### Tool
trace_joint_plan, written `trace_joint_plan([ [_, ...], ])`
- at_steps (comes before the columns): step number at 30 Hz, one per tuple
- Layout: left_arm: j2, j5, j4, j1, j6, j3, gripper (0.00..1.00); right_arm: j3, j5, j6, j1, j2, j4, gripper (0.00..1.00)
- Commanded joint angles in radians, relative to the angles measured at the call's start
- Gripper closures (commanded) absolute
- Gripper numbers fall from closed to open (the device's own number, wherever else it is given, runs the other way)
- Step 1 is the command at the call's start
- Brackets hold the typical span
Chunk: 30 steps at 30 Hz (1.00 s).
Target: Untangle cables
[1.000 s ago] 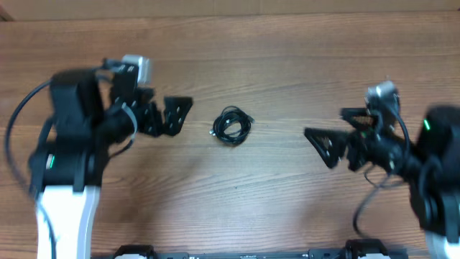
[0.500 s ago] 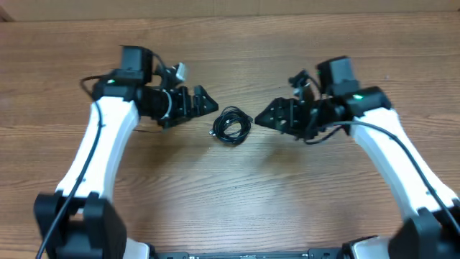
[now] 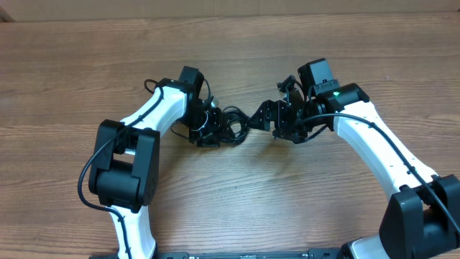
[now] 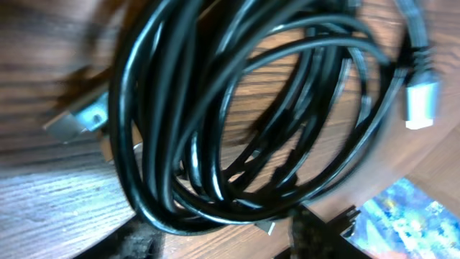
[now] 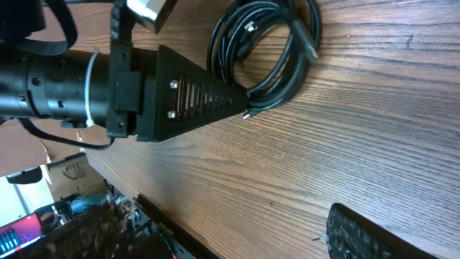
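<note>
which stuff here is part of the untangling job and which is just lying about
Job:
- cables
- left gripper, at the tangle
- right gripper, open beside the tangle

Just there:
- table
- box, off the table's edge

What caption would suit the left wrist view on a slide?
Coiled thin black cables with silver-tipped plugs lying on a brown wooden table.

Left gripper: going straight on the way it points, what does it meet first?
The cables: their black coil lies right ahead of the left gripper, filling its wrist view. How close is hard to judge.
</note>
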Motion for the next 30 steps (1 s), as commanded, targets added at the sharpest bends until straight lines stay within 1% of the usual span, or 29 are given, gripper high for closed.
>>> trace_joint_plan([
  [1,0.012,-0.056,0.006,-0.001,-0.035,0.016,0.61,0.016,0.005,0.007,0.004,0.003,-0.002,0.11],
  [2,0.012,-0.058,0.005,0.000,-0.035,0.018,0.64,0.016,0.005,0.007,0.004,0.003,-0.003,0.11],
  [5,0.011,-0.058,-0.025,0.004,-0.034,0.034,0.66,0.016,0.006,0.007,0.004,0.003,-0.006,0.11],
  [6,0.010,-0.061,-0.062,0.007,-0.026,0.056,0.79,0.016,0.011,0.007,0.004,0.003,-0.005,0.11],
  [7,0.010,-0.061,-0.097,0.010,-0.005,0.082,0.96,0.016,0.022,0.007,0.004,0.003,-0.005,0.11],
  [9,0.010,-0.066,-0.200,0.016,0.060,0.159,0.96,0.016,0.037,0.007,0.004,0.003,-0.005,0.10],
  [11,0.010,-0.087,-0.298,0.016,0.082,0.241,0.96,0.016,0.039,0.008,0.004,0.003,0.000,0.10],
  [17,0.010,-0.213,-0.526,0.016,0.066,0.465,0.96,0.016,0.039,0.008,0.004,0.003,-0.001,0.10],
  [19,0.010,-0.251,-0.606,0.016,0.029,0.540,0.96,0.016,0.047,0.038,0.004,0.003,0.005,0.09],
  [20,0.010,-0.239,-0.649,0.016,0.029,0.579,0.96,0.016,0.046,0.070,0.004,0.003,0.019,0.07],
  [22,0.010,-0.240,-0.687,0.016,0.056,0.626,0.96,0.016,0.046,0.105,0.004,0.003,0.059,0.05],
  [25,0.010,-0.241,-0.689,0.016,0.088,0.647,0.96,0.016,0.047,0.108,0.004,0.004,0.105,0.05],
  [27,0.010,-0.245,-0.676,0.016,0.085,0.647,0.96,0.016,0.058,0.162,0.004,0.010,0.128,0.05],
  [28,0.011,-0.255,-0.666,0.016,0.085,0.645,0.94,0.016,0.073,0.188,0.006,0.015,0.132,0.06],
  [29,0.011,-0.280,-0.653,0.015,0.084,0.644,0.85,0.016,0.101,0.210,0.014,0.026,0.137,0.08],
  [30,0.011,-0.338,-0.636,0.015,0.066,0.644,0.68,0.016,0.128,0.220,0.023,0.036,0.143,0.11],
])
